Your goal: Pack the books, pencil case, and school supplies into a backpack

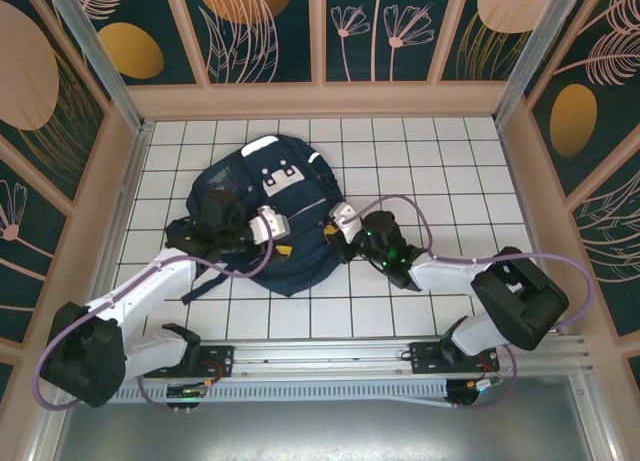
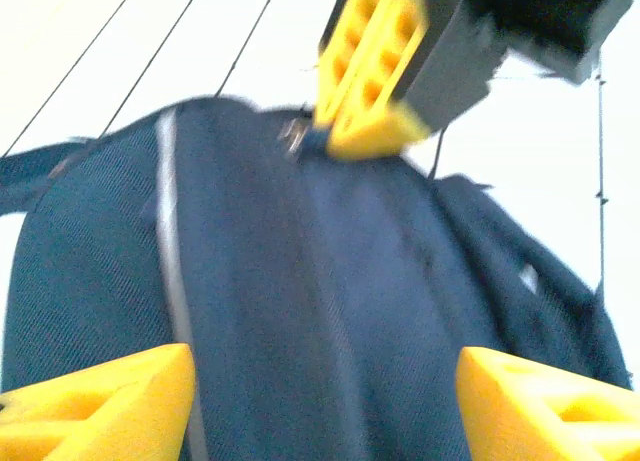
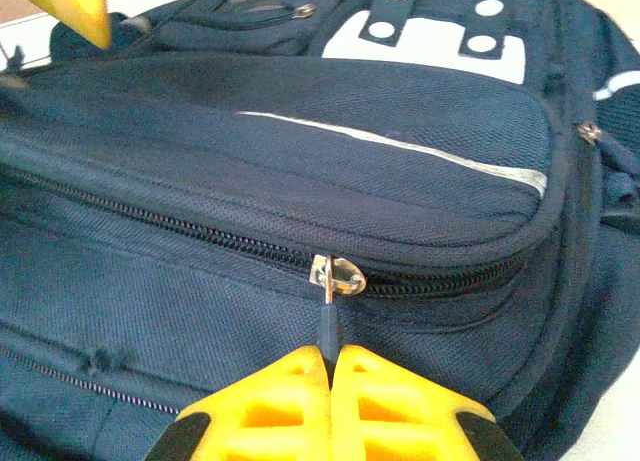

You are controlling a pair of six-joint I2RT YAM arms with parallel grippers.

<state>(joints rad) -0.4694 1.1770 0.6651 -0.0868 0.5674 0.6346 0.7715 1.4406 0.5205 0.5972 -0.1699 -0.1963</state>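
Backpack [image 1: 270,216] lies mid-frame on the table [image 1: 440,171]. Right claw [image 3: 330,366] is pressed together on the zip pull [image 3: 328,321]; left claw [image 2: 325,401] is spread above the fabric, holding nothing. Packing looks done; zipping seems the last step

left fingers [image 2: 100,401] spread wide apart | right fingers [image 3: 270,411] pinched tight together
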